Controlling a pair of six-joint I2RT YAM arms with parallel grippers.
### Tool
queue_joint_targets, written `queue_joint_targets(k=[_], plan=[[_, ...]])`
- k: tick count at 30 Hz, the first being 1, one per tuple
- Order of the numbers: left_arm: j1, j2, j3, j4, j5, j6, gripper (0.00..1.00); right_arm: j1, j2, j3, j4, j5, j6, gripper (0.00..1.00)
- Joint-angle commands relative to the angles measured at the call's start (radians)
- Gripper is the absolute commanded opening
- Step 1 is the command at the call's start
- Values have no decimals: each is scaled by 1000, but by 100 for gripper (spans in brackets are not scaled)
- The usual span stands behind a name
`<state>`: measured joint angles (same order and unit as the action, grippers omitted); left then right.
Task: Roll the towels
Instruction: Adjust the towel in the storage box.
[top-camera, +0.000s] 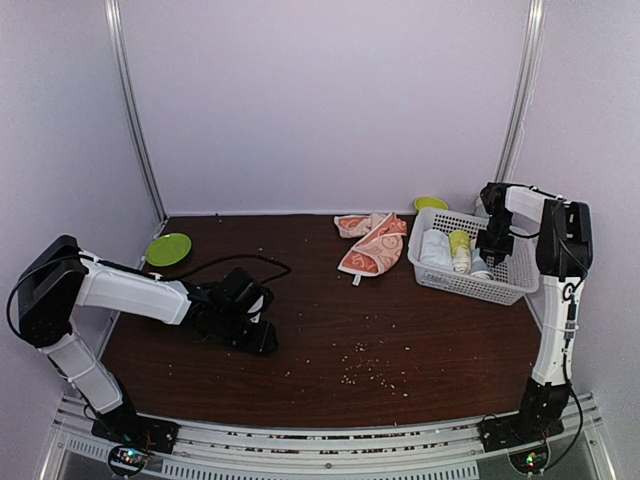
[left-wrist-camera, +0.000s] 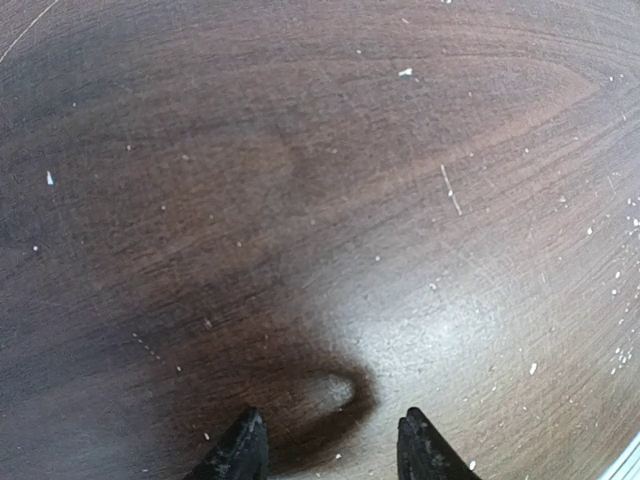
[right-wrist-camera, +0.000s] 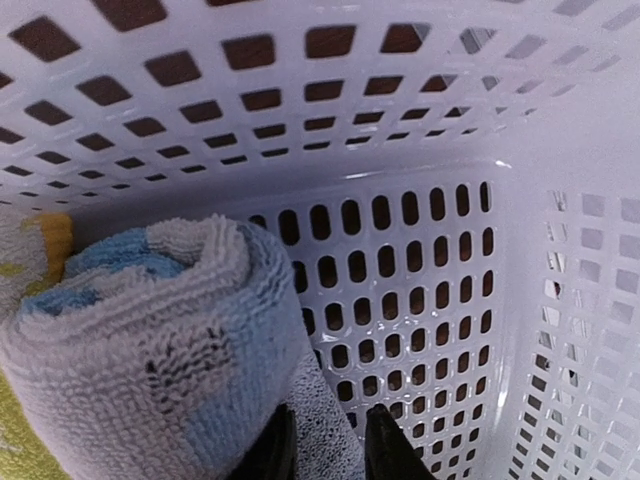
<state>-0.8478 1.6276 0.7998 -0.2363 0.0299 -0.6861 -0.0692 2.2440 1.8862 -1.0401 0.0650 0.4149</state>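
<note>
The orange towel with cream patterns (top-camera: 372, 243) lies crumpled on the table at the back middle, left of the white basket (top-camera: 500, 285). The light blue towel (right-wrist-camera: 150, 340) is rolled and lies in the basket; in the top view only a bit of it (top-camera: 481, 267) shows under the right arm. My right gripper (right-wrist-camera: 328, 452) reaches down into the basket (right-wrist-camera: 420, 260), its fingers close together with a flap of that towel between them. It also shows in the top view (top-camera: 490, 254). My left gripper (top-camera: 264, 338) rests low over bare table, open and empty (left-wrist-camera: 330, 445).
A plain white roll (top-camera: 435, 248) and a yellow-green roll (top-camera: 460, 250) lie in the basket beside the blue towel. A green plate (top-camera: 168, 248) sits at the left back, another green dish (top-camera: 430, 203) behind the basket. Crumbs (top-camera: 365, 370) dot the table's front middle.
</note>
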Motion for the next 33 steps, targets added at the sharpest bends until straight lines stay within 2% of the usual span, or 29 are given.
queue_joint_targets(k=[1,7,16,25,33], plan=[[1,16,16,-1,1,5,46,18,16,17,30,-93,15,27],[1,21,16,-10,-4,6,45,25,18,12,26,-63,29,30],[1,2,6,-10,-12,8,45,21,-64,-8,25,45,44,48],[1,-29,-14,-5,-20,5,45,17,-139,-18,7,140,41,52],[1,-23,45,-36,-33,38,46,21,-217,3,5,129,47,58]])
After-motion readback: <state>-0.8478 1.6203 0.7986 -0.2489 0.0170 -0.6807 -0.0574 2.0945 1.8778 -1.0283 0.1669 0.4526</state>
